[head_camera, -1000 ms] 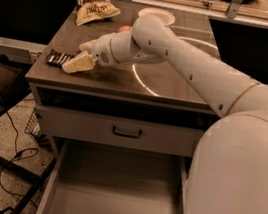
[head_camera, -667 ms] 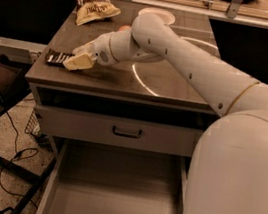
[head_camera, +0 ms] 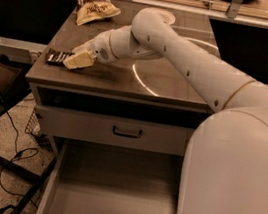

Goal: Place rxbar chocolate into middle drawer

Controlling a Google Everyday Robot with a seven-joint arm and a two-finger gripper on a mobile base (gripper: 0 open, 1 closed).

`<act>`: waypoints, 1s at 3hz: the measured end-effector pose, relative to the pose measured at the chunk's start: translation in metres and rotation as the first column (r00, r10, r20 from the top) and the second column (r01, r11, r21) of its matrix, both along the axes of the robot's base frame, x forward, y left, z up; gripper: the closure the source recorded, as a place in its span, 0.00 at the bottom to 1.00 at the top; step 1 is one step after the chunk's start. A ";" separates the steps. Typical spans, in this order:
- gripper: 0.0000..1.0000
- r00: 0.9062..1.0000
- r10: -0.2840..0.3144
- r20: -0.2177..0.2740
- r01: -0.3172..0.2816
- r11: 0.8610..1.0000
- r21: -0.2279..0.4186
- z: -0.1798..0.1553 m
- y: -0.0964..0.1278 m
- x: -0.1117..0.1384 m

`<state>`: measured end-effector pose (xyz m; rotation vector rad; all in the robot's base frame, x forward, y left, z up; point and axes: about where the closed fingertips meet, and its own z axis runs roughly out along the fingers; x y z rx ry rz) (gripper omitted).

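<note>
Across the counter (head_camera: 117, 83) the white arm (head_camera: 191, 62) reaches left, and below it the middle drawer (head_camera: 109, 201) stands pulled out, ready to take the load. Near the counter's left edge, nearer than the chip bag (head_camera: 95, 1), the gripper (head_camera: 72, 62) sits at the right end of the chocolate bar (head_camera: 55, 56), seemingly to grasp it. It has closed at the bar.

Lab-like office: drawer cabinet (head_camera: 95, 128), chip bag (head_camera: 95, 0), floor cables (head_camera: 12, 159); gripper (head_camera: 78, 61) at countertop's (head_camera: 122, 82) left edge.

gripper (head_camera: 76, 61) at counter (head_camera: 171, 92) left edge covers rxbar chocolate (head_camera: 56, 56) partly, middle drawer (head_camera: 114, 199) cropped
</note>
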<state>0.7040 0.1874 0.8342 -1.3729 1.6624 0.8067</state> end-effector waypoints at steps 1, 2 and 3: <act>1.00 1.000 -0.014 -0.024 0.013 0.999 -0.031 0.022 -0.006 0.021; 1.00 0.990 -0.126 -0.065 0.118 0.987 -0.105 0.052 -0.049 0.045; 1.00 0.968 -0.239 -0.080 0.225 0.962 -0.153 0.085 -0.094 0.042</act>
